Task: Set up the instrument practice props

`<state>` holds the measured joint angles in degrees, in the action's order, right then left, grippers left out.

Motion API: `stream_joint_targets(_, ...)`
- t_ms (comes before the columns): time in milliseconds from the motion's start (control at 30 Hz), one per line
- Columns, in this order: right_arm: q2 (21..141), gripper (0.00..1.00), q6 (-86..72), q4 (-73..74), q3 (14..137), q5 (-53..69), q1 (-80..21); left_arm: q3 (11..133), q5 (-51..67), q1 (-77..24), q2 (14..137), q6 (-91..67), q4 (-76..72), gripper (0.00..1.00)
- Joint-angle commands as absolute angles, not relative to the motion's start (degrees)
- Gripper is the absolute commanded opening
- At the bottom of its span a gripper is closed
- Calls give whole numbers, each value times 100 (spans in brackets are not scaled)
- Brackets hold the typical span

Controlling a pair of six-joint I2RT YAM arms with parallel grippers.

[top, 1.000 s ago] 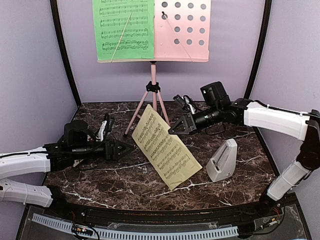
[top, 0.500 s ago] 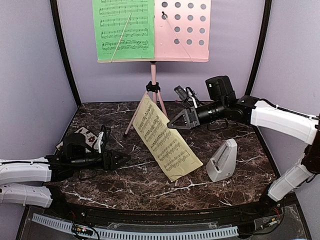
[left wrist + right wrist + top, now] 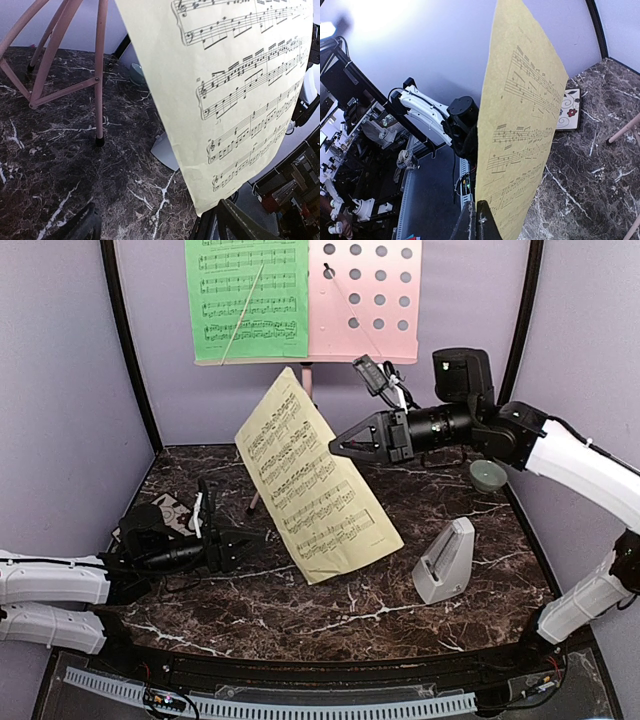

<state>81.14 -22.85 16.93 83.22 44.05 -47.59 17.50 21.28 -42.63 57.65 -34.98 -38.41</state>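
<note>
Pinches likely light, floppy, crease-prone pale yellow music sheet (image 3: 315, 490) mid-frame at its right edge, right gripper (image 3: 336, 449) clamped on it, left gripper (image 3: 245, 543) spread empty lower left.

The pale yellow music sheet (image 3: 315, 485) hangs tilted across the middle and blocks my straight line from the left front to the tripod legs of the pink perforated music stand (image 3: 366, 312). The right half of its desk is bare. The light-grey pyramid metronome (image 3: 445, 562) and the small pale green bowl (image 3: 487, 475) crowd the right side. I see open dark marble table (image 3: 330, 625) along the front.
</note>
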Motion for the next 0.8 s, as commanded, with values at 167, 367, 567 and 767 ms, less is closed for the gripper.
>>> stream_joint_targets(167, 7884, 0, -1564, 2543, 9141, 4195, -4847, 2336, 2826, -4242, 6225, -3584, -5159, 82)
stream_joint_targets(367, 7871, 0, -1351, 2948, 9428, 4058, -4848, 2693, 2965, -4236, 6783, -4108, -6309, 81)
stream_joint_targets(567, 7786, 0, -1182, 3239, 9533, 3743, -4846, 2966, 2862, -4241, 7178, -4477, -6926, 68)
stream_joint_targets(767, 7620, 0, -1063, 3265, 9468, 3160, -4844, 3075, 2462, -4242, 6943, -4258, -6599, 46)
